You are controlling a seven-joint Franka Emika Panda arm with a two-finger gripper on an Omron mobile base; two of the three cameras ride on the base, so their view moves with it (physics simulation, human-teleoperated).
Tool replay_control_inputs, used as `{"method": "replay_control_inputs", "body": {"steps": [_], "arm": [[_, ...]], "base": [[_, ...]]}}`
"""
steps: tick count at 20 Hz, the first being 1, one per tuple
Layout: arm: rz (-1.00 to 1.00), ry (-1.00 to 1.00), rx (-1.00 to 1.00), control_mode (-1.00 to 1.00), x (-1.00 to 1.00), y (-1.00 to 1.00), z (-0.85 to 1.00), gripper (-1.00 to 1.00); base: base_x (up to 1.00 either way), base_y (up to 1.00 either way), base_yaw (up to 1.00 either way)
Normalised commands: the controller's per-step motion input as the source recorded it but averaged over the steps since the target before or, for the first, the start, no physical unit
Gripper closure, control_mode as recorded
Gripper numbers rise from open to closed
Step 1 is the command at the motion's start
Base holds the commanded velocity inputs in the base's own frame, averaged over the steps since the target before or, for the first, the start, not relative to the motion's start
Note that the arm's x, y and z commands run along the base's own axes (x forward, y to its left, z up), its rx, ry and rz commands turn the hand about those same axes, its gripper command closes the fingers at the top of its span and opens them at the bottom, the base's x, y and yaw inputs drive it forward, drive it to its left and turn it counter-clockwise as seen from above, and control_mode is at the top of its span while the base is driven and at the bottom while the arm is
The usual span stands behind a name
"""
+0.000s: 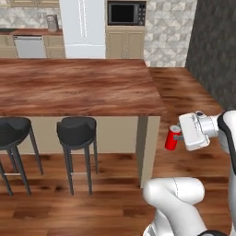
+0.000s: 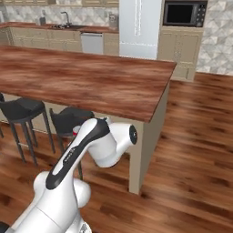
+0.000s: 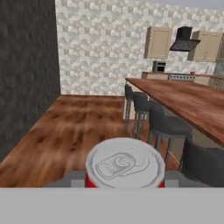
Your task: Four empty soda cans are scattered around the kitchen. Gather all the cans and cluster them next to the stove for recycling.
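Note:
My gripper (image 1: 176, 137) is shut on a red soda can (image 1: 171, 140) with a silver top. It holds the can in the air beside the near right corner of the kitchen island (image 1: 78, 87), above the level of the countertop. In the hand view the can's silver lid (image 3: 124, 163) sits right at the bottom, between my fingers. Far off in the hand view a black range hood (image 3: 183, 39) hangs over the back counter. The stove beneath it is small but can be made out.
Two black stools (image 1: 77, 131) (image 1: 14, 131) stand along the island's near side, and more stools (image 3: 168, 127) line it in the hand view. A dark wall (image 1: 214, 46) bounds the right. Wooden floor (image 1: 184, 87) runs between the island and that wall. A white fridge (image 1: 83, 27) and a microwave (image 1: 125, 13) stand at the back.

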Motion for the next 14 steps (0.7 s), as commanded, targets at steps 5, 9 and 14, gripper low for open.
{"method": "replay_control_inputs", "body": {"steps": [5,9,14], "arm": [[0.0,0.0,0.0,1.0,0.0,0.0,0.0,1.0],[0.0,0.0,0.0,1.0,0.0,0.0,0.0,1.0],[0.0,0.0,0.0,1.0,0.0,0.0,0.0,1.0]], "base": [[-0.93,0.0,0.07],[-0.73,0.05,0.07],[-0.28,0.41,0.02]]}}
